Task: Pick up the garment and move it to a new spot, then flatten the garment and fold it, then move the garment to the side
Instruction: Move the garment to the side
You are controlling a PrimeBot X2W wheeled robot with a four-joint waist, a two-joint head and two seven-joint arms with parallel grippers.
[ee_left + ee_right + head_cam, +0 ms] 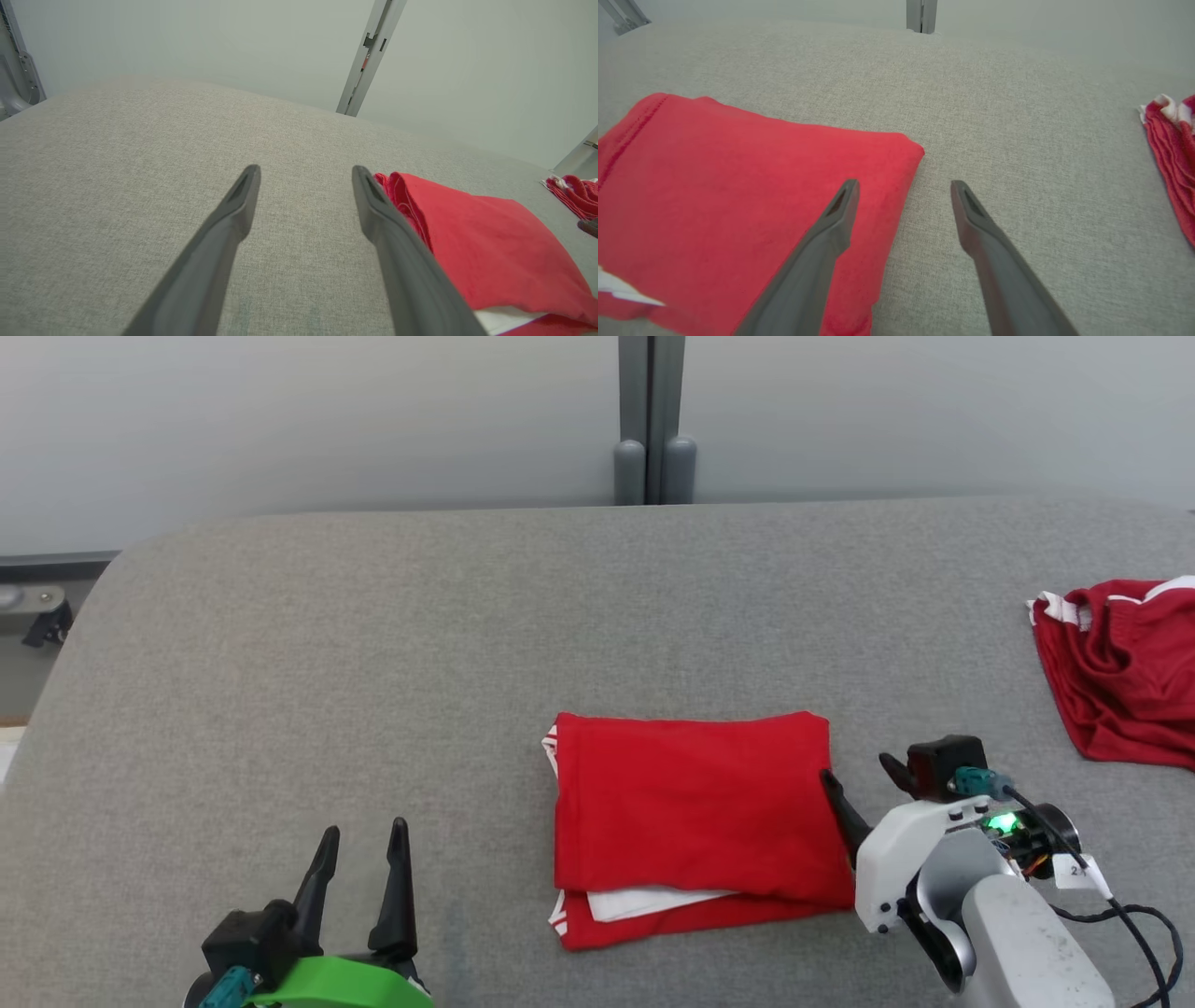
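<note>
Red garment, grey table

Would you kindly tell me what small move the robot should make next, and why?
Probably lower the right gripper and close its jaws on the right edge of the folded garment. It already lies folded, and the open jaws straddle that edge, one finger over fabric, one over the grey surface. Only moving it aside seems left.
</note>
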